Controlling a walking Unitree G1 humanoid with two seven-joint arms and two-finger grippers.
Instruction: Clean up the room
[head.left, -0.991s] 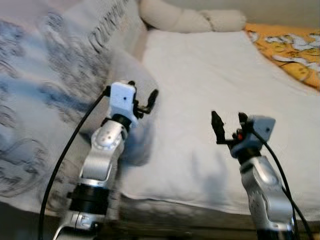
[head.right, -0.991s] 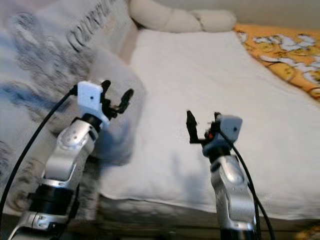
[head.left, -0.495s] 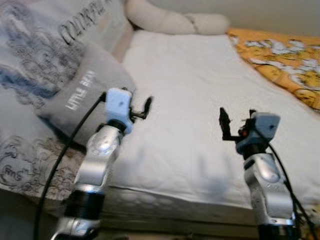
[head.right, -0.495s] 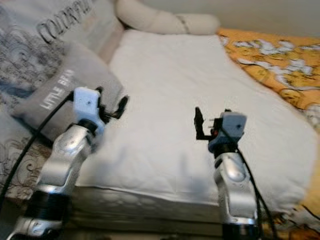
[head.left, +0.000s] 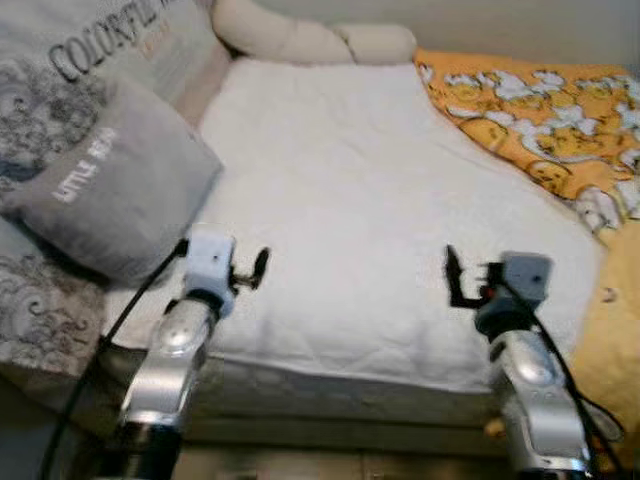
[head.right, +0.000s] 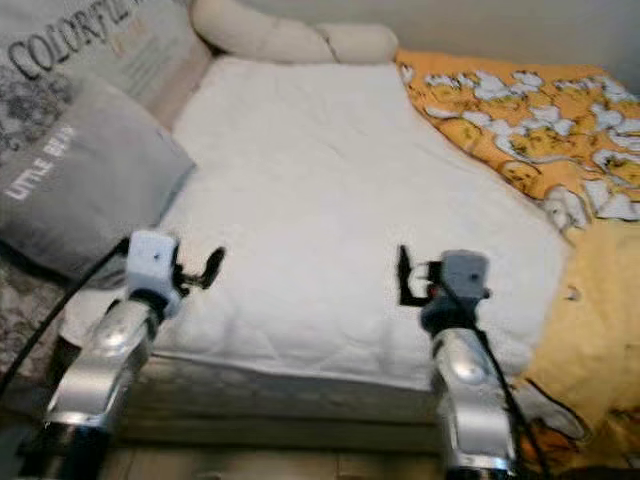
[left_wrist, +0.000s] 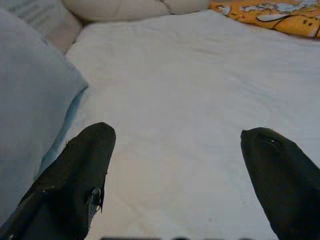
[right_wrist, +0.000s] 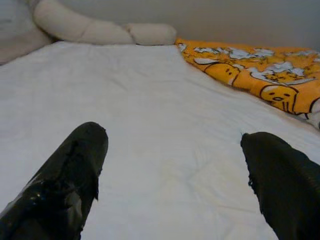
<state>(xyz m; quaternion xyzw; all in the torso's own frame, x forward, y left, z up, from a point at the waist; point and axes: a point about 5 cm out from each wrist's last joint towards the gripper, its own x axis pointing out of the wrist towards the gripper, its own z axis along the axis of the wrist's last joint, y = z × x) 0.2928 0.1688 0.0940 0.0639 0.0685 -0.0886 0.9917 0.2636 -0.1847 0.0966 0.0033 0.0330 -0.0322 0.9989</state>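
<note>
White bedding (head.left: 330, 190) fills mid-frame, grey pillow (head.left: 100, 200) upper left, orange blanket (head.left: 530, 120) upper right; left gripper (left_wrist: 175, 165) and right gripper (right_wrist: 172, 165) hover low, spread wide, empty.

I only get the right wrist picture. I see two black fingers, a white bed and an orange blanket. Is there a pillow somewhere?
Observer: Yes, a grey pillow with the words LITTLE BEAR lies on the robot's left side of the bed.
Operator: Is the other hand holding it?
Observer: No. The left gripper is open over the white cover, just beside the pillow, holding nothing.
Operator: Does the orange blanket stay on top of the bed?
Observer: Not all of it. The orange blanket also hangs down over the bed's right corner, beside the right gripper.
</note>
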